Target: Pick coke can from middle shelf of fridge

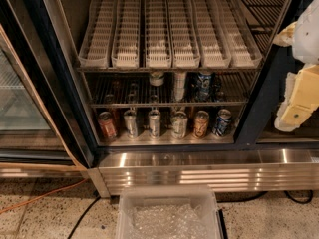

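Note:
The fridge (189, 169) stands open, with black frames and a ribbed steel base panel. The middle shelf (169, 104) is a dark wire rack below the white slotted lanes (169, 29). On it stand a silver can (157, 78), a pale can (179, 85) and a blue can (203, 85). Dim can shapes stand in shadow at its left (115, 86), and I cannot pick out the red coke can among them. My gripper (295, 99), cream and white, hangs at the right edge in front of the right door frame. It is well right of the shelf and clear of the cans.
On the steel floor stand a dull orange-red can (107, 126), silver cans (130, 123), an orange can (201, 124) and a blue can (222, 122). The glass door (25, 98) is swung open at left. A clear plastic bin (168, 214) sits on the floor in front. An orange cable (45, 197) lies at left.

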`<state>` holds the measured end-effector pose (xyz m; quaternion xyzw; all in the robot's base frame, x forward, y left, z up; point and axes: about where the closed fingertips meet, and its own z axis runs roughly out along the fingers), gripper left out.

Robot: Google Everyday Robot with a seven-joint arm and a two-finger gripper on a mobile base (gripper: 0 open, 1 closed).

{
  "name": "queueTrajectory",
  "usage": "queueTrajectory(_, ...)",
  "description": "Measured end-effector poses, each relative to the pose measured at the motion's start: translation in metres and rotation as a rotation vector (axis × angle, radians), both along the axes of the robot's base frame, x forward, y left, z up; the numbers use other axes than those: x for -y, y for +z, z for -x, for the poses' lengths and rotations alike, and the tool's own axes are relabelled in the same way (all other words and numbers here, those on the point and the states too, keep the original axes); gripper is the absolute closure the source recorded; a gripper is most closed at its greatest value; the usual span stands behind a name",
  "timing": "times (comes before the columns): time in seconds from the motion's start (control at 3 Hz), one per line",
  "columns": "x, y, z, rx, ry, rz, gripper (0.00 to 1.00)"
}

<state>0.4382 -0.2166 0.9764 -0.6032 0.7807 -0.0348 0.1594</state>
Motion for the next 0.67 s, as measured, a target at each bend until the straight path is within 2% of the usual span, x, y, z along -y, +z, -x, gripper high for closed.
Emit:
queueTrajectory(0.33, -0.002, -0.007, -0.002, 0.009, -0.01, 0.002, 0.0)
queueTrajectory(0.67, -0.017, -0.053, -0.008, -0.032, -0.033, -0.062, 0.0)
